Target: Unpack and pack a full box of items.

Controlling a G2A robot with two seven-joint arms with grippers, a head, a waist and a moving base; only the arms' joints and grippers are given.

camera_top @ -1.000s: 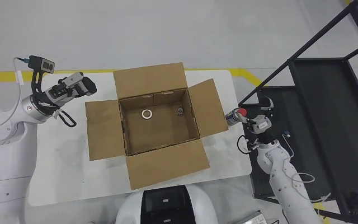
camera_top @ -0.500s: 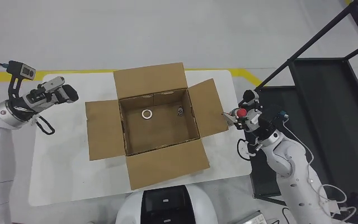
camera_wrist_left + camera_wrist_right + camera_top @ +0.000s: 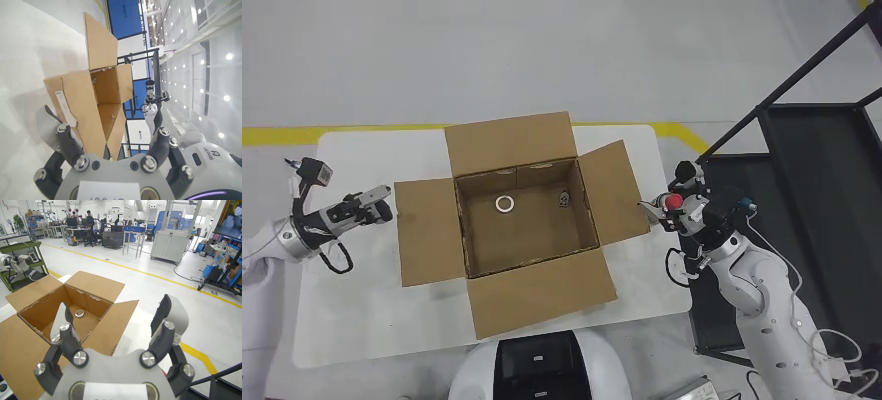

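The open cardboard box (image 3: 527,215) stands mid-table with all flaps folded out. On its floor lie a metal ring (image 3: 504,203) (image 3: 79,313) and a small dark item (image 3: 563,197). My left gripper (image 3: 380,208) (image 3: 102,111) hovers low over the table just left of the box's left flap, open and holding nothing. At the table's right edge, beside the right flap, my right gripper (image 3: 655,211) (image 3: 115,303) faces the box, open and bare. A red-capped can (image 3: 673,201) sits right under that wrist.
The white table (image 3: 352,300) has bare room left of and in front of the box. A black metal rack (image 3: 802,190) stands close to the table's right side. A yellow floor line (image 3: 682,130) runs behind the table.
My left arm swung away from the box's back left corner, outward and toward the front, settling beside the left flap. My right gripper moved in over the red-capped can, then stayed.
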